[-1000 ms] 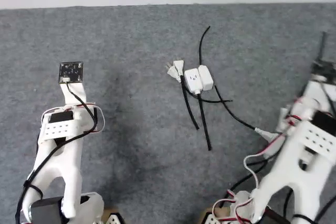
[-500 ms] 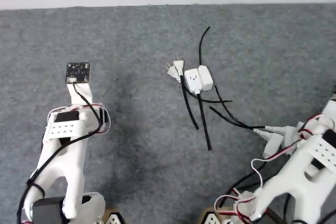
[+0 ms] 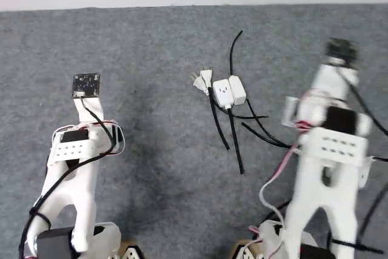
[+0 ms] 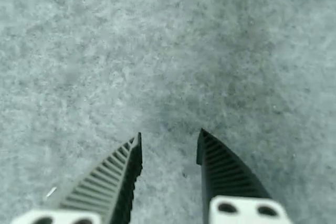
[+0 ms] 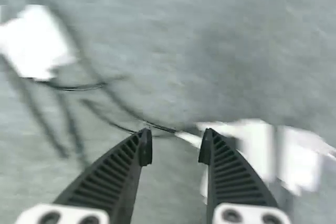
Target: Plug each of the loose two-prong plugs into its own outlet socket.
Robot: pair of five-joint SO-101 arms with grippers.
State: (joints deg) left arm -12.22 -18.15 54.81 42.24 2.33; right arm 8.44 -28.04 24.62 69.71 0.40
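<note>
Grey felt table (image 3: 151, 47): two white sockets (image 3: 229, 91) side by side, loose plug (image 3: 204, 79) just beside; left claw (image 4: 169, 136) apart above felt; right claw (image 5: 176, 135) apart, blurred white plug (image 5: 257, 148) near its tip.

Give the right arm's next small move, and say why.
Probably carry the right gripper away from the white plug, already in its socket, towards the loose plugs at mid-table. At present the plug lies off beside one finger, and just a black cable crosses the gap.
</note>
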